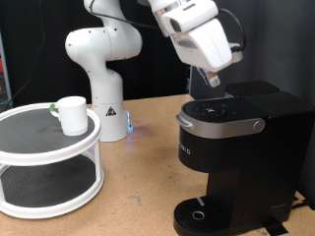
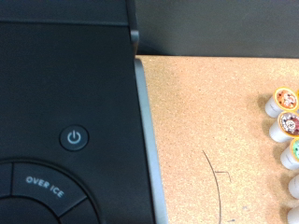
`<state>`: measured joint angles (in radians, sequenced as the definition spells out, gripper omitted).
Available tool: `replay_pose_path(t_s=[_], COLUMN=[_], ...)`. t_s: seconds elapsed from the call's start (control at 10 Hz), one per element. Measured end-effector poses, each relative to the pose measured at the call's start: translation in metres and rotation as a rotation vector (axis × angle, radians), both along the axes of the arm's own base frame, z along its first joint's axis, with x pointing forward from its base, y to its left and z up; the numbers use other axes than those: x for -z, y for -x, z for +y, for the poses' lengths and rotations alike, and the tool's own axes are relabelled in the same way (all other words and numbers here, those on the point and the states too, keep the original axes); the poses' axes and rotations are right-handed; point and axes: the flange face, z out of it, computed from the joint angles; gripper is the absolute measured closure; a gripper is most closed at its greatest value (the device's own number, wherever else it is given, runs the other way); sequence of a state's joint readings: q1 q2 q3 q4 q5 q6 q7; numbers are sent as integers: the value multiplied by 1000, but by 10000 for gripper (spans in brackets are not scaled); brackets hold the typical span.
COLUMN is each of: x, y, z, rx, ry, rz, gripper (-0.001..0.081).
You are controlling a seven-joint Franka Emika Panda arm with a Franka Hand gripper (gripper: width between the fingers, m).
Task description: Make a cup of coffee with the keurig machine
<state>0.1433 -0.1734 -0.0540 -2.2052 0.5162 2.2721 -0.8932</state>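
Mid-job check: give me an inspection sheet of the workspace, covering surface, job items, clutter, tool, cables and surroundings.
Surface: brown cork-like table, faint pen marks in the wrist view.
Job's things: white cup on the top tier of a white round rack, exterior view's left; black coffee machine at the right, lid down, drip tray bare.
Clutter: coffee pods in a row on the table beside the machine.
Tool: tool just above the machine's lid, holding nothing visible.
Cables: dark cable along the arm.
Surroundings: my own white base behind, dark backdrop.
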Motion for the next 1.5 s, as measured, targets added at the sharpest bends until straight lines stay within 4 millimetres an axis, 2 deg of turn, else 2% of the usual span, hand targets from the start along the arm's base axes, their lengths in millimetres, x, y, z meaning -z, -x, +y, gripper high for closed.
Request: replay_pose_path(t_s=[0.2,0.4,0.6,0.9,1.0,1.2,1.5], x=[-3,7,15,14,12,11,16], y=[1,10,26,48,54,57,63], z=[0,-3,-23,-59,-68,-70,-83], rx=[-2,-139,-305,-425,-436,-438,-353], ry=[7,58,92,99,93,90,-1], rz=[9,69,139,172,173,170,138], gripper=[805,805,805,805,805,805,805])
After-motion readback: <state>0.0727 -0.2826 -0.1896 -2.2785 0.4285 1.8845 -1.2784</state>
